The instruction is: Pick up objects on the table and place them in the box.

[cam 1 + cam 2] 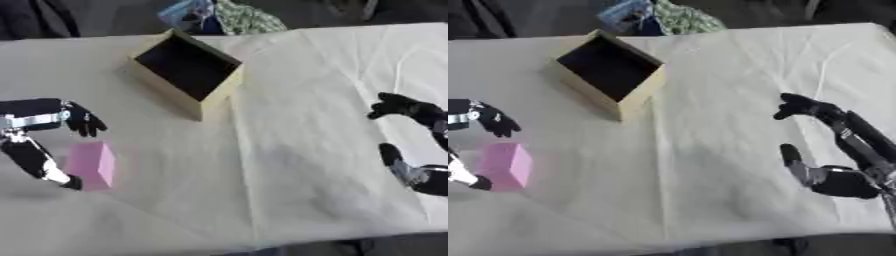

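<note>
A pink block (pixel 93 164) lies on the white cloth at the left. My left hand (pixel 35 120) comes in from the left and brackets it. The fingers (pixel 85 123) hang just above the block's far end, and the thumb (pixel 42 165) runs down its left side, its tip at the near corner. The hand is open. An open tan box (pixel 213 99) with a dark inside stands tilted at the far middle and holds nothing I can see. My right hand (pixel 842 182) hovers open at the right edge, fingers (pixel 802 106) spread, nothing in it.
A creased white cloth (pixel 289 165) covers the table. Its front edge runs along the bottom of the view. Beyond the far edge, behind the box, lie a blue item and a green patterned item (pixel 245 19).
</note>
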You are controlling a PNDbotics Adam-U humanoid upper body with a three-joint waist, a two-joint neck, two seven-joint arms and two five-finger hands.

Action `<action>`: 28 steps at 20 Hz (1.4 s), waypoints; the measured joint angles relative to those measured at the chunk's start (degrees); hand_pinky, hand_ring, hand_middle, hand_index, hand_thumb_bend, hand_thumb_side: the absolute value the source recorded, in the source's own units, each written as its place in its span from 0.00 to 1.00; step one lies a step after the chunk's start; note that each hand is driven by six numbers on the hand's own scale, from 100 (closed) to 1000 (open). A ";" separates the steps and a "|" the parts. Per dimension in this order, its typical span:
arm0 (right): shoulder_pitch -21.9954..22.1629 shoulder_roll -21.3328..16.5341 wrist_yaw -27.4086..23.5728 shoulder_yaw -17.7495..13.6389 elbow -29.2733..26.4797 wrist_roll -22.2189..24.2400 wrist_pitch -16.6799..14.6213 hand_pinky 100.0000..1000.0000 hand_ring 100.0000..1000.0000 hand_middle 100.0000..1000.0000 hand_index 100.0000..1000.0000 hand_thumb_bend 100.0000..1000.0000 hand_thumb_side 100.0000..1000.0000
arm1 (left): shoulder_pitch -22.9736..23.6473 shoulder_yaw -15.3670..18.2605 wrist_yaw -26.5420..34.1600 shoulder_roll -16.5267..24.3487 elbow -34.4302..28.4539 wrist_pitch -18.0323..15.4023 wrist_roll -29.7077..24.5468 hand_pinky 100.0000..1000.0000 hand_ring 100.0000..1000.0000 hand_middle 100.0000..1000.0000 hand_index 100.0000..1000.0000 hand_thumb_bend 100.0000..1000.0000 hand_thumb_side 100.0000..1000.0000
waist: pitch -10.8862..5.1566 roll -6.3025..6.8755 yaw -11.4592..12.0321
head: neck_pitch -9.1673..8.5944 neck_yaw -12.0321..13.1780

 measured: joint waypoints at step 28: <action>-0.01 0.06 -0.01 0.24 0.31 0.25 0.02 0.88 0.87 0.71 1.00 0.00 0.38 | -9.56 2.63 -1.73 -1.50 -0.99 -1.76 2.20 0.62 0.45 0.38 0.65 0.39 0.00 | 0.05 -0.03 -0.58 | 0.00 0.44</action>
